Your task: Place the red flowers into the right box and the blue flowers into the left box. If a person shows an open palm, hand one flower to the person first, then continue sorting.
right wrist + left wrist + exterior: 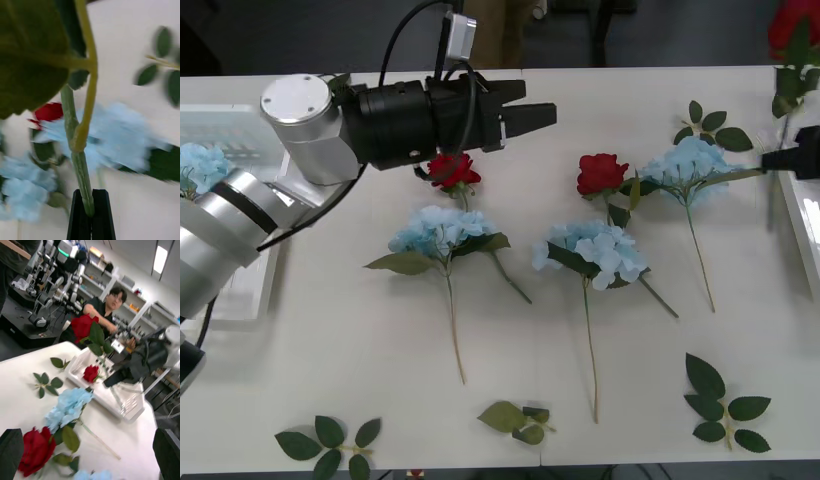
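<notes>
The right gripper [90, 210], with black fingers, is clenching the thin green stem of a deep-red artificial rose [83, 325], holding it upright above the right box [123, 405], a white plastic tray at the table's right edge. One red rose [91, 372] is already lying inside that tray. The left gripper [530, 118] is hovering over the white table [330, 360] with its black fingers spread apart and gripping nothing. Beneath it two red roses [452, 170] and three pale sky-blue hydrangea heads [442, 230] are lying among loose green leaf sprigs [725, 405]. Another blue hydrangea [200, 165] appears to be resting in the left box [240, 300].
</notes>
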{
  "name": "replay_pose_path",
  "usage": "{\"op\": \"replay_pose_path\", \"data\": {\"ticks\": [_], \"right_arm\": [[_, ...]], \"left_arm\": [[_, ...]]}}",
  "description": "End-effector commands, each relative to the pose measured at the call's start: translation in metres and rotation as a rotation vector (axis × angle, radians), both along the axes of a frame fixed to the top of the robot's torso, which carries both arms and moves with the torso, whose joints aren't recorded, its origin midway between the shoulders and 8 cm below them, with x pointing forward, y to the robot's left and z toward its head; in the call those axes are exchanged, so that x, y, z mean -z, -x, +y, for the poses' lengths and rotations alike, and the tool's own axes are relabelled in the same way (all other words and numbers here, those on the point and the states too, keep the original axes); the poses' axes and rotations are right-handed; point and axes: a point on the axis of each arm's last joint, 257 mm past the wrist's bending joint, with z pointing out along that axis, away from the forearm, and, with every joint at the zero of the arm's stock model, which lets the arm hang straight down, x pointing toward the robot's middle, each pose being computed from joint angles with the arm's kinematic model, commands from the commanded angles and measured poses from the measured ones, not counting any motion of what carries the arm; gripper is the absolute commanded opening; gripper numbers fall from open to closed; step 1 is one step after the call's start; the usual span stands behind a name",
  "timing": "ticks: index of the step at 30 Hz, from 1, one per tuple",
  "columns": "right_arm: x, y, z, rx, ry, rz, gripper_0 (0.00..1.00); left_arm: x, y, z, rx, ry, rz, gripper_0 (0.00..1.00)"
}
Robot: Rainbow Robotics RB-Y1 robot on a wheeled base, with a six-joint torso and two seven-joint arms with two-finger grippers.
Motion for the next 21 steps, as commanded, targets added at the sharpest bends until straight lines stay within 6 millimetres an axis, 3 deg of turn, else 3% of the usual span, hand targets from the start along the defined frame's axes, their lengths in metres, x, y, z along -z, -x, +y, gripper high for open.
{"op": "replay_pose_path", "data": {"ticks": [1, 4, 8, 10, 13, 17, 21], "right_arm": [[-0.031, 0.005, -0.109, 0.177, 0.197, 0.017, 0.00], [-0.025, 0.011, -0.158, 0.278, 0.298, 0.040, 0.00], [-0.013, 0.019, -0.207, 0.382, 0.419, 0.071, 0.00], [-0.006, 0.025, -0.232, 0.432, 0.486, 0.090, 0.00], [0.010, 0.036, -0.263, 0.487, 0.591, 0.132, 0.00], [0.037, 0.043, -0.285, 0.524, 0.657, 0.160, 0.00], [0.043, 0.041, -0.287, 0.532, 0.660, 0.152, 0.00]], "left_arm": [[-0.016, 0.009, 0.023, 0.021, -0.147, 0.178, 1.00], [0.006, 0.010, 0.045, -0.007, -0.268, 0.277, 1.00], [0.043, 0.014, 0.080, -0.047, -0.476, 0.369, 1.00], [0.066, 0.017, 0.109, -0.090, -0.652, 0.396, 1.00], [0.083, 0.024, 0.148, -0.180, -0.841, 0.489, 1.00], [0.099, 0.031, 0.161, -0.294, -0.915, 0.632, 1.00], [0.116, 0.029, 0.164, -0.411, -0.927, 0.740, 1.00]]}}
